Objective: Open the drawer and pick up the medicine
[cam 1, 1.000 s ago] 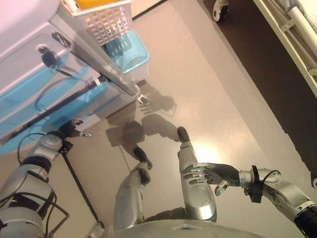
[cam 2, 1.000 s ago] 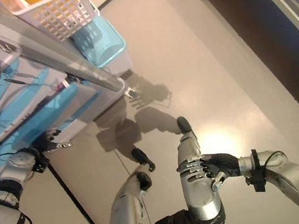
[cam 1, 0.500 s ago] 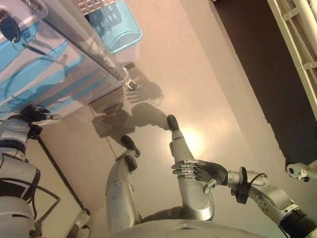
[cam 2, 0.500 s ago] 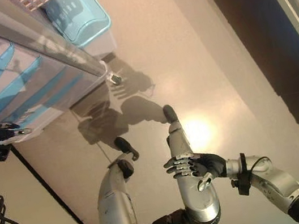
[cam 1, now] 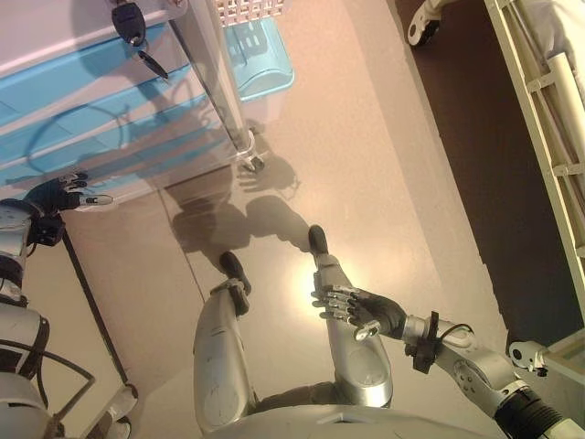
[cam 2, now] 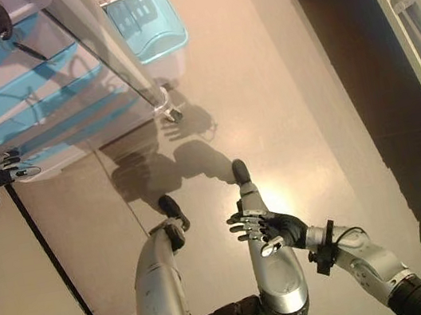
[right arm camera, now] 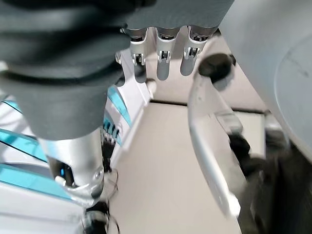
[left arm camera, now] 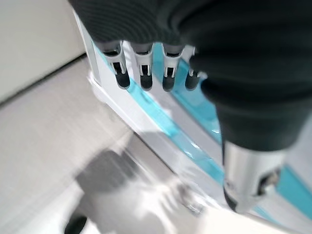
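The drawer cabinet (cam 1: pixel 101 101) is cut off at the frame's top and left; its drawers' contents are hidden behind closed blue fronts. Beside it, the white basket (cam 1: pixel 245 9) shows only its bottom edge.

One drawer cart, one bin, one basket, one bed, two hands.

At the upper left of the head views stands one white cart (cam 1: pixel 196 55) with translucent blue drawer fronts (cam 1: pixel 64 87), at least three of which can be made out; one black key fob (cam 1: pixel 128 18) hangs at its top drawer. One white lattice basket (cam 1: pixel 251 9) shows at the top edge, and one pale blue lidded bin (cam 1: pixel 260 69) sits just below it on the floor. One white-framed bed (cam 1: pixel 539 110) runs down the right side, with two of its castors (cam 1: pixel 425 18) visible. Two robot hands: the left hand (cam 1: pixel 59 194) at the left edge, the right hand (cam 1: pixel 361 309) lower centre.
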### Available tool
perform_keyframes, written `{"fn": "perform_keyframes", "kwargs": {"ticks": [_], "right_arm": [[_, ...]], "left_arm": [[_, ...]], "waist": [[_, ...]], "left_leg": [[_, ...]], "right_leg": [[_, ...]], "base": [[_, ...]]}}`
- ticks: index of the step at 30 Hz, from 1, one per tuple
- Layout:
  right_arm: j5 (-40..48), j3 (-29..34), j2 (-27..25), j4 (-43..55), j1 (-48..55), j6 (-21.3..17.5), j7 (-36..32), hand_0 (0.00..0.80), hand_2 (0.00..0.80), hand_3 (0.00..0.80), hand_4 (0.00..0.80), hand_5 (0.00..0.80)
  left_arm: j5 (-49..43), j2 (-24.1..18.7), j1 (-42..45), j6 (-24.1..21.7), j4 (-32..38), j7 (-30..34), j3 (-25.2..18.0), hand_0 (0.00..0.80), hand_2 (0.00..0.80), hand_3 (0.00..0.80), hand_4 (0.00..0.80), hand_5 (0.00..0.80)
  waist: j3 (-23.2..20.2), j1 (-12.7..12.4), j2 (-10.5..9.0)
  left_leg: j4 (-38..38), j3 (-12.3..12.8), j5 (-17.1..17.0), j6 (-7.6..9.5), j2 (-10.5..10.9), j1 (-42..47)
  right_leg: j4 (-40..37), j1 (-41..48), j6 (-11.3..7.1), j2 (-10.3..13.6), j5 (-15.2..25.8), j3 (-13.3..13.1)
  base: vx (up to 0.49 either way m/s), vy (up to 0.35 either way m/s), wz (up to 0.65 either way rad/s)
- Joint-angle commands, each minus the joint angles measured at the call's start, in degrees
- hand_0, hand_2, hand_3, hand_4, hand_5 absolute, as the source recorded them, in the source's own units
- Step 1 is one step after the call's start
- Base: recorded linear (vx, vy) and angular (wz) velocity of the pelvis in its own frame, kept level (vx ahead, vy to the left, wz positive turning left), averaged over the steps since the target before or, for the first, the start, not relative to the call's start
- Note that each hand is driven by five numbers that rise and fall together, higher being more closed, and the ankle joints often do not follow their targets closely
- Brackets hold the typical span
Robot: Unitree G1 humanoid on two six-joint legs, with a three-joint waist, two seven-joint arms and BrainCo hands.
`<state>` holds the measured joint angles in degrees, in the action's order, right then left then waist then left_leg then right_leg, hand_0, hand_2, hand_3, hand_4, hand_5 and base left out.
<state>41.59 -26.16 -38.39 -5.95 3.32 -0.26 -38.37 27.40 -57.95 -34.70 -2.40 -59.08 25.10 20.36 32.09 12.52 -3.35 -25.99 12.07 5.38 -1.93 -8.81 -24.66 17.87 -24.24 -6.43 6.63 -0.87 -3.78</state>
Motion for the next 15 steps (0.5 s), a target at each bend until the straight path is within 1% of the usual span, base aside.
{"fn": "perform_keyframes", "kwargs": {"ticks": [1,3,5,6,9,11,13,15], "right_arm": [[-0.54,1.49,-0.5,1.97,0.78,-0.87,1.98,0.0,0.0,0.0,0.0,0.0],[-1.92,2.73,-0.81,0.53,0.63,-0.9,4.97,0.0,0.0,0.0,0.0,0.0],[-2.61,3.72,-0.86,-1.07,-0.02,0.17,6.67,0.0,0.0,0.0,0.0,0.0],[-3.57,4.17,-0.82,-2.62,-0.54,-0.49,7.43,0.0,0.0,0.0,0.0,0.0],[-3.9,4.45,-0.57,-5.94,-1.18,0.03,8.63,0.0,0.0,0.0,0.0,0.0],[-4.11,4.55,0.35,-8.26,-1.67,0.82,9.71,0.0,0.0,0.0,0.0,0.0],[-5.31,4.55,1.96,-11.13,-1.91,1.15,10.99,0.0,0.0,0.0,0.0,0.0],[-7.83,4.42,4.32,-14.27,-1.97,1.68,12.21,0.0,0.0,0.0,0.0,0.0]], "left_arm": [[4.69,3.29,7.19,0.45,6.08,3.39,-2.61,0.0,0.0,0.0,0.0,0.0],[5.1,7.63,12.13,0.6,10.41,4.86,-2.62,0.0,0.0,0.0,0.0,0.0],[4.97,12.14,16.48,1.42,14.12,4.72,-1.84,0.0,0.0,0.0,0.0,0.0],[4.63,14.39,18.53,1.52,14.91,5.63,-1.56,0.0,0.0,0.0,0.0,0.0],[6.92,18.85,23.45,3.7,19.01,5.94,0.54,0.0,0.0,0.0,0.0,0.0],[8.22,21.46,26.15,4.3,20.26,5.64,1.23,0.0,0.0,0.0,0.0,0.0],[9.93,24.48,28.66,6.59,20.7,5.79,0.96,0.0,0.0,0.0,0.0,0.0],[9.44,27.21,30.89,6.52,19.9,6.43,0.89,0.0,0.0,0.0,0.0,0.0]], "waist": [[-2.3,-1.38,-0.33],[-2.3,-2.26,0.1],[-2.3,-3.08,0.48],[-2.43,-3.61,0.65],[-4.38,-4.63,1.23],[-5.83,-5.27,1.68],[-7.27,-6.03,2.13],[-8.75,-6.7,2.36]], "left_leg": [[0.85,-0.15,2.74,0.99,2.36,5.52],[4.23,-1.04,1.08,0.38,2.89,8.5],[7.35,-1.82,-0.48,-0.11,3.34,11.09],[9.3,-2.26,-1.5,-0.4,3.43,12.62],[13.13,-3.34,-3.74,-1.04,3.2,14.65],[15.76,-3.98,-5.29,-1.52,2.84,15.92],[18.18,-4.66,-6.56,-2.01,2.48,17.2],[20.22,-5.24,-7.57,-2.42,2.3,18.57]], "right_leg": [[-4.43,0.0,-1.79,4.31,6.95,0.42],[-5.32,2.63,-1.17,4.11,6.35,1.33],[-5.99,4.84,-0.53,3.74,5.77,2.2],[-6.56,6.32,-0.15,3.48,5.48,2.93],[-7.76,8.55,0.64,2.85,4.88,4.63],[-8.74,10.02,1.19,2.3,4.69,5.81],[-9.83,11.67,1.62,1.85,4.41,7.09],[-10.94,13.51,1.87,1.6,4.21,8.18]], "base": [[-0.05,-0.09,0.1],[0.036,-0.06,0.14],[0.017,-0.069,0.2],[0.018,-0.094,0.2],[0.032,-0.111,0.2],[0.037,-0.11,0.21],[0.033,-0.101,0.21],[0.037,-0.087,0.27]]}}
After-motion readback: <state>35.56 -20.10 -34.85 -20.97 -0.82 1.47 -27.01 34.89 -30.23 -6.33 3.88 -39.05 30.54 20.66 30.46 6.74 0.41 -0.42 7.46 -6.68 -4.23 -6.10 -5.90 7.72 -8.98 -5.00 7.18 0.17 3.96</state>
